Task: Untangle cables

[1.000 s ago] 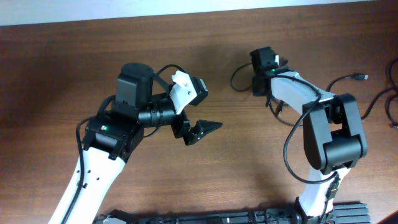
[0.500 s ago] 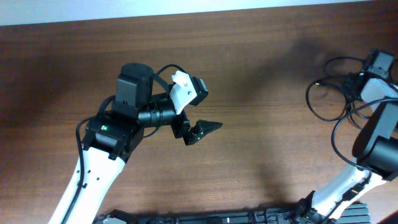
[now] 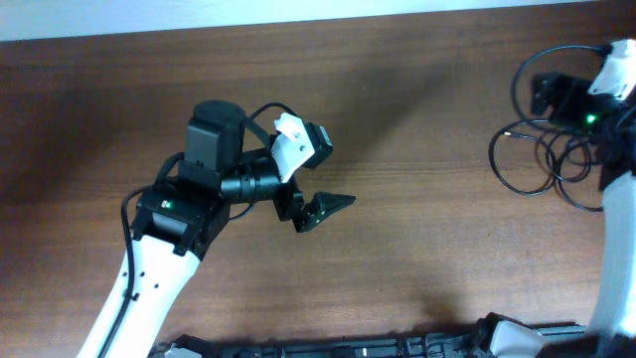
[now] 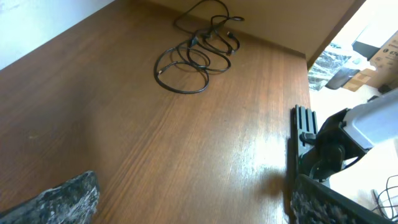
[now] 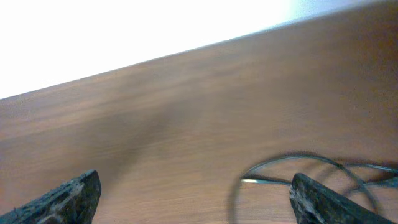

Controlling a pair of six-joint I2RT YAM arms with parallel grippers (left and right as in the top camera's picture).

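Lying looped beside the wide-open, empty right gripper [image 5: 191, 196], the cables [image 3: 549, 157] are well apart from the left gripper [image 3: 320, 209], also open and empty

Overhead looks straight down; left wrist low, oblique, far from cables [image 4: 198, 59]; right wrist close

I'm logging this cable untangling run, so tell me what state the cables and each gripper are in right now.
cables: lying on the table in overlapping loops, tangled, held by neither gripper.
left gripper: open, empty, far from the cables.
right gripper: open, nothing between its fingers, close to the cable loops.
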